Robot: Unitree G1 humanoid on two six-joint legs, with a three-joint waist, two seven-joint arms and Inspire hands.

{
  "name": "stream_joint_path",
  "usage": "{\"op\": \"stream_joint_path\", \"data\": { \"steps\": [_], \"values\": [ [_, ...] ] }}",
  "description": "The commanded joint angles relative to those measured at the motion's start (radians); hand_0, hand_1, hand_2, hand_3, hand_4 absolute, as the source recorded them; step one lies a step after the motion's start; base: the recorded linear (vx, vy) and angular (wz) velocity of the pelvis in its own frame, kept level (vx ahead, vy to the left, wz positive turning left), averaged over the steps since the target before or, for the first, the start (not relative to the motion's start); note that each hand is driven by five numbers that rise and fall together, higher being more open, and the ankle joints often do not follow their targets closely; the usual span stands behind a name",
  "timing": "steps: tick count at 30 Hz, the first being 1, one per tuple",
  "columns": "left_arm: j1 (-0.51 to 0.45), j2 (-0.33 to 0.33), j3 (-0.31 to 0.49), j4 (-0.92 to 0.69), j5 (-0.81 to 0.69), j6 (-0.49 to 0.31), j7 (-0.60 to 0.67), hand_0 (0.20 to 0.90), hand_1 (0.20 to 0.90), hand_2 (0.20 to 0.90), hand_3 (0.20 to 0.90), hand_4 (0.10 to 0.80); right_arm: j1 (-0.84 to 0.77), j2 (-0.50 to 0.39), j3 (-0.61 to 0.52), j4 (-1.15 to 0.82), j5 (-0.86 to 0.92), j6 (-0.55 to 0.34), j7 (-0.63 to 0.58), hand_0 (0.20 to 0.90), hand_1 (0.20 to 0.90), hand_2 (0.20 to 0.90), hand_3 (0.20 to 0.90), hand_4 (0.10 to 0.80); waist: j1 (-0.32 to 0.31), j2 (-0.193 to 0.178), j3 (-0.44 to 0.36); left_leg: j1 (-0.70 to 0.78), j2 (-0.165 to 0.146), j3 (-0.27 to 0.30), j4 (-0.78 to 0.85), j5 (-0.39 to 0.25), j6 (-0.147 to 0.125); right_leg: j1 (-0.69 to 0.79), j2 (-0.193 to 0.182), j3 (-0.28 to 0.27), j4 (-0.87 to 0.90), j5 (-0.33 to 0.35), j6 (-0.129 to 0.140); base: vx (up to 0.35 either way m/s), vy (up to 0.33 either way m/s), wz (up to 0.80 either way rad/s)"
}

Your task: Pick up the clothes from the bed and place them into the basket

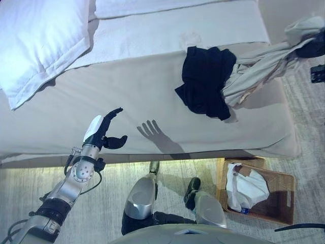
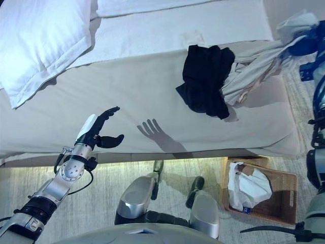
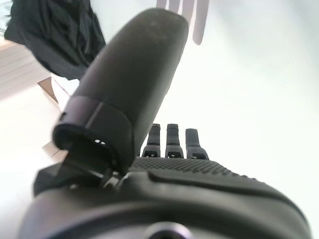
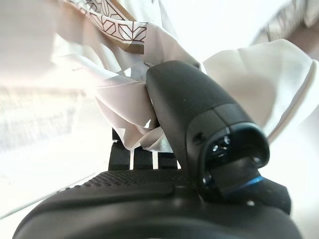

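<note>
At the upper right of the head views, the right robot hand (image 4: 164, 164) pinches a bunch of pale grey cloth (image 1: 264, 63) between thumb and fingers, and the garment stretches from that grip down to the bed (image 1: 127, 96), where its lower end lies beside and partly under a black garment (image 1: 205, 84) right of centre. The basket (image 1: 284, 203) stands on the floor at the lower right, already holding some white cloth (image 1: 246, 189). The left robot hand (image 1: 104, 133) hovers spread and empty over the bed's near edge at the lower left; a pillow (image 1: 38, 43) fills the upper left corner. Both garments look light, soft and limp, so they should drape and trail; a gathered fistful near the middle would likely carry best, and the black one may drag along.
</note>
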Motion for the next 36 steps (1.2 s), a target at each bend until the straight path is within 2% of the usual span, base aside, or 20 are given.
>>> {"op": "stream_joint_path", "data": {
  "steps": [1, 10, 17, 25, 36],
  "values": [
    [0.049, 0.020, -0.002, 0.059, -0.009, -0.057, 0.043, 0.900, 0.900, 0.900, 0.900, 0.800, -0.118, -0.128, 0.092, -0.047, 0.011, -0.099, -0.082, 0.300, 0.300, 0.300, 0.200, 0.100, -0.041, -0.068, -0.318, -0.003, 0.025, 0.040, 0.062, -0.154, -0.018, -0.027, 0.037, 0.033, -0.007, -0.005, -0.009, -0.029, 0.038, -0.17],
    [0.010, -0.004, -0.047, 0.113, 0.000, -0.086, 0.062, 0.900, 0.900, 0.900, 0.900, 0.800, -0.218, -0.208, 0.155, -0.019, 0.040, -0.101, -0.118, 0.300, 0.300, 0.300, 0.200, 0.100, -0.086, -0.084, -0.376, 0.041, 0.031, 0.082, -0.013, -0.140, -0.025, -0.013, 0.038, 0.061, -0.092, 0.047, 0.021, -0.040, 0.035, -0.14],
    [-0.024, -0.013, -0.045, 0.139, 0.008, -0.075, 0.081, 0.900, 0.900, 0.900, 0.900, 0.800, -0.179, -0.250, 0.129, -0.032, 0.047, -0.102, -0.130, 0.300, 0.300, 0.300, 0.200, 0.100, -0.128, -0.090, -0.396, 0.053, 0.038, 0.126, -0.008, -0.158, -0.018, -0.025, 0.034, 0.094, -0.097, 0.059, 0.033, -0.054, 0.015, -0.19],
    [-0.021, -0.007, -0.023, 0.177, 0.040, -0.090, 0.083, 0.900, 0.900, 0.900, 0.900, 0.800, -0.013, -0.288, -0.011, -0.065, 0.063, -0.087, -0.139, 0.300, 0.300, 0.300, 0.200, 0.100, -0.182, -0.094, -0.401, 0.065, 0.050, 0.164, 0.004, -0.178, -0.008, -0.048, 0.040, 0.144, -0.103, 0.074, 0.045, -0.065, -0.004, -0.24],
    [-0.068, -0.003, -0.017, 0.194, 0.071, -0.099, 0.076, 0.900, 0.900, 0.900, 0.900, 0.800, 0.315, -0.307, -0.304, -0.167, 0.070, -0.109, -0.116, 0.300, 0.300, 0.300, 0.200, 0.100, -0.281, -0.091, -0.406, 0.085, 0.063, 0.222, 0.016, -0.201, -0.002, -0.081, 0.061, 0.227, -0.122, 0.102, 0.054, -0.045, -0.016, -0.26]
  ]
}}
